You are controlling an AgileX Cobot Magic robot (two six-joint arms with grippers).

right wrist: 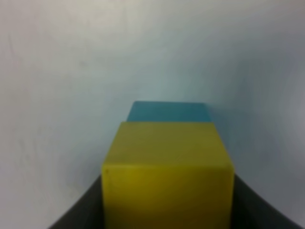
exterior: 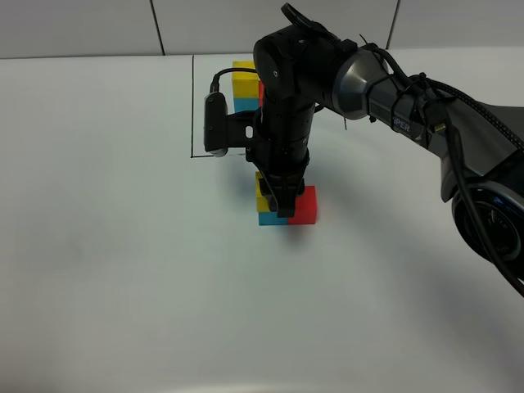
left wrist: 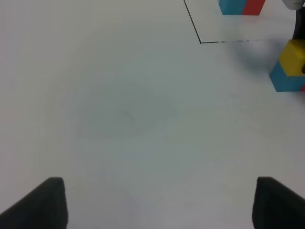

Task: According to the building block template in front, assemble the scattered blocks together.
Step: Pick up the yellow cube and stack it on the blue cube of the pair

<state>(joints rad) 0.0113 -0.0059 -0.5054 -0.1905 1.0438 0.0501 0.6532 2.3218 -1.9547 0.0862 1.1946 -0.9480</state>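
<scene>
Centre of the overhead frame: right gripper (exterior: 282, 205) reaches straight down from the right arm (exterior: 393, 98), fingers pinched on the yellow block (exterior: 264, 192). Held vertical, presumably so the cube lands flat on the one below.

Yellow block sits on top of the cyan-blue block (exterior: 268, 218); whether it rests fully or is a hair above, cannot tell. Right wrist view confirms the stack: yellow block fills the lower centre, cyan-blue showing just beyond its far edge.

Red block (exterior: 304, 205) touches the cyan-blue one on its right side in the overhead frame. So the layout reads yellow over cyan-blue, red alongside.

Building block template (exterior: 246, 86) lies in the upper centre of the overhead frame, inside the black outline (exterior: 193, 106), mostly hidden behind the arm. Same colour order, which explains the placement being copied.

Left gripper (left wrist: 157, 202): jaws spread wide, nothing between them, only dark tips at the lower corners of the left wrist view. Parked over bare white table (exterior: 98, 246), likely to keep clear.

Judgement: final block is in place or nearly so; release looks like the remaining step.
</scene>
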